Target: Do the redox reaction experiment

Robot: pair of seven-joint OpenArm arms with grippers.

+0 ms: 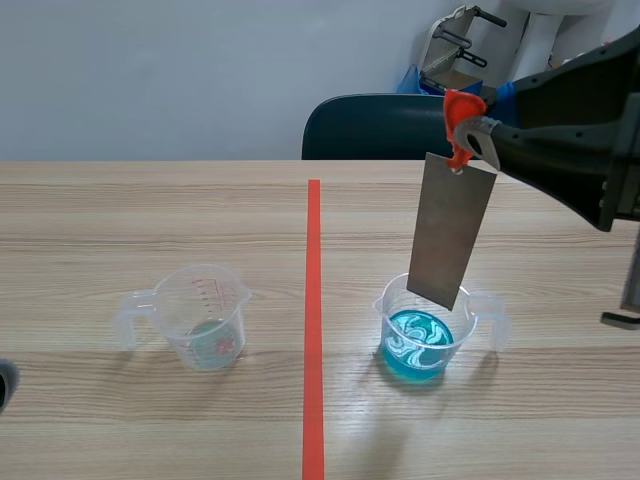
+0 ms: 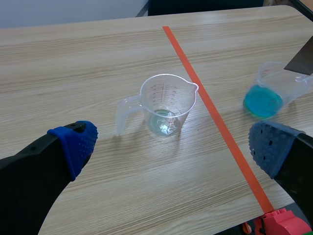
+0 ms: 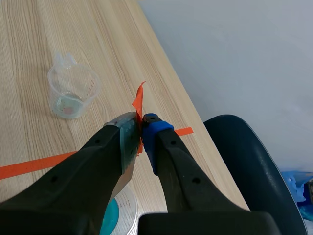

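Observation:
A grey metal strip hangs upright from an orange-red tab. My right gripper is shut on that tab, high above the table. The strip's lower edge sits at the rim of a clear measuring cup of blue liquid, right of the tape line; I cannot tell whether it dips inside. A second clear cup, nearly empty, stands left of the line. My left gripper is open high over the table, with this cup ahead of it, apart from the fingers.
An orange-red tape line runs down the middle of the wooden table. A dark chair stands behind the far edge. In the left wrist view the blue cup is across the line.

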